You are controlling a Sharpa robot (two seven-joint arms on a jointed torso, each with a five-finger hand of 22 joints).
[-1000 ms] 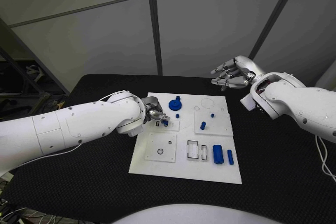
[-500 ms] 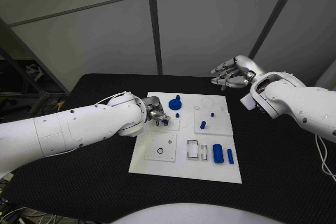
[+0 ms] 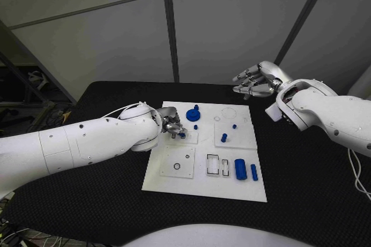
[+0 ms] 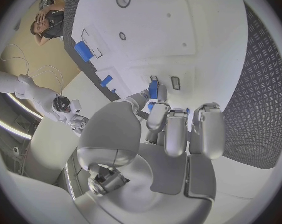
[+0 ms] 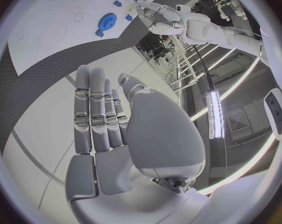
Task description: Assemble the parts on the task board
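The white task board (image 3: 202,188) lies mid-table. My left hand (image 3: 170,126) hovers low over its left half and pinches a small blue part (image 3: 182,133) between thumb and fingertips; the left wrist view shows that part (image 4: 153,90) just above the board (image 4: 197,30). A blue gear-shaped part (image 3: 192,115) stands at the board's far side, with small blue pegs (image 3: 223,137) near the middle. A blue cylinder (image 3: 240,169) and a blue bar (image 3: 254,172) lie at the near right. My right hand (image 3: 259,80) is raised beyond the board's far right corner, fingers spread, holding nothing.
The board has a square plate with small holes (image 3: 178,162) at its near left and rectangular slots (image 3: 213,165) beside it. Black table (image 3: 309,172) surrounds the board on all sides. The right wrist view shows the gear (image 5: 107,21) from afar.
My left forearm has shifted a little, while its hand stays over the same spot with the blue part still pinched. The right hand has not moved.
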